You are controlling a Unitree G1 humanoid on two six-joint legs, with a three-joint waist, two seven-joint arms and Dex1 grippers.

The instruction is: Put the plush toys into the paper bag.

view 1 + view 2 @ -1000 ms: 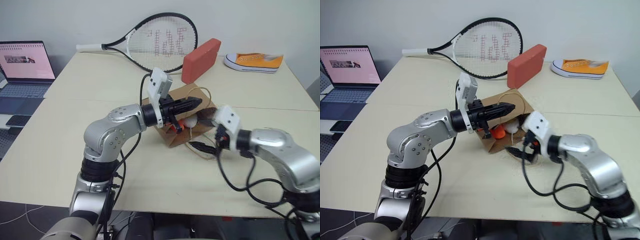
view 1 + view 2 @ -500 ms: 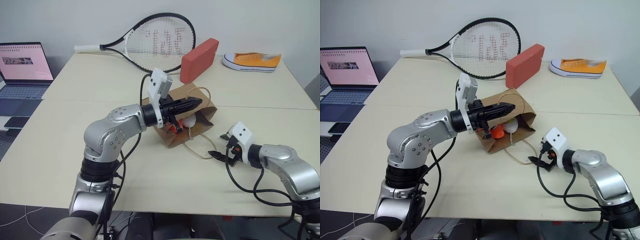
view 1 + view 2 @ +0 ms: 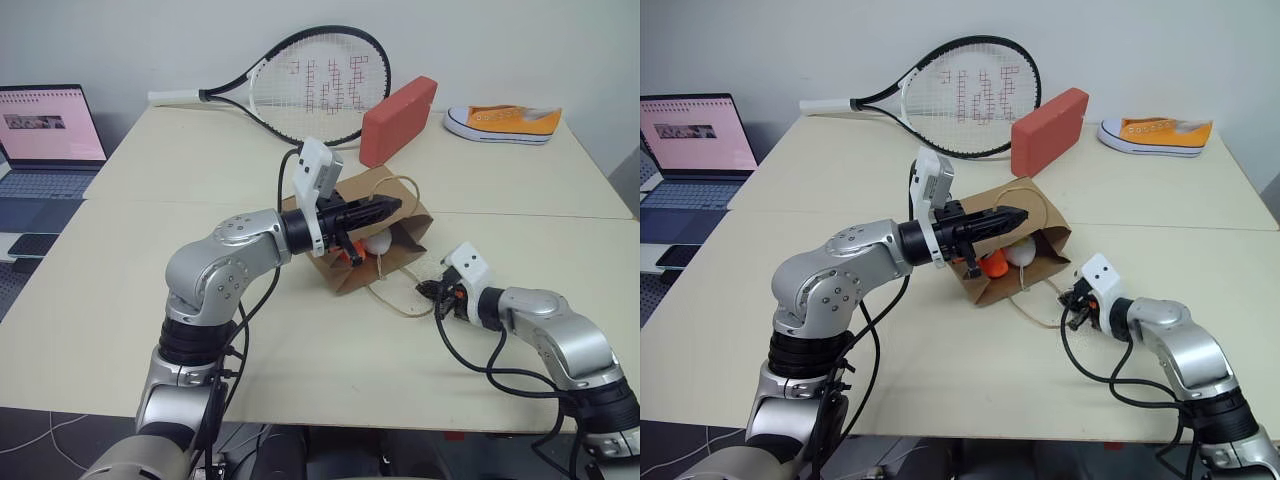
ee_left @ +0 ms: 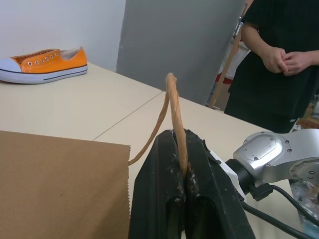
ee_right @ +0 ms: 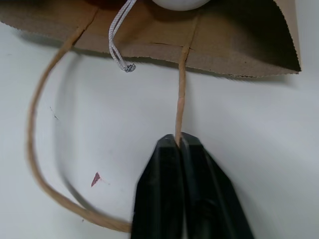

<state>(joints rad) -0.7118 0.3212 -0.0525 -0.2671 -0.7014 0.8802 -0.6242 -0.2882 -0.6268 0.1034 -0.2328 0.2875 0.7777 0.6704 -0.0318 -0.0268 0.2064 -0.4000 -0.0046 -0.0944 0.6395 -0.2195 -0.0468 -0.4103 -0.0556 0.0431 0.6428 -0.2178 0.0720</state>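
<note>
The brown paper bag (image 3: 392, 226) lies on its side in mid-table, its mouth facing me. Inside the mouth sit two plush toys, the orange carrot (image 3: 992, 264) and the white egg (image 3: 1019, 254). My left gripper (image 3: 393, 207) is shut on the bag's upper loop handle (image 4: 172, 102) and holds it up above the bag. My right gripper (image 3: 425, 291) rests low on the table just right of the bag's mouth. It is shut on the lower handle (image 5: 181, 94), which trails across the tabletop. The egg's underside (image 5: 179, 4) shows past that handle.
A tennis racket (image 3: 310, 85), a red block (image 3: 400, 120) and an orange sneaker (image 3: 505, 122) lie at the back of the table. An open laptop (image 3: 45, 130) sits on a desk to the left. A person in black (image 4: 279, 59) stands beyond the table.
My right gripper has dropped from the bag's mouth to the table and shut on the lower handle. The left gripper has kept still on the upper handle.
</note>
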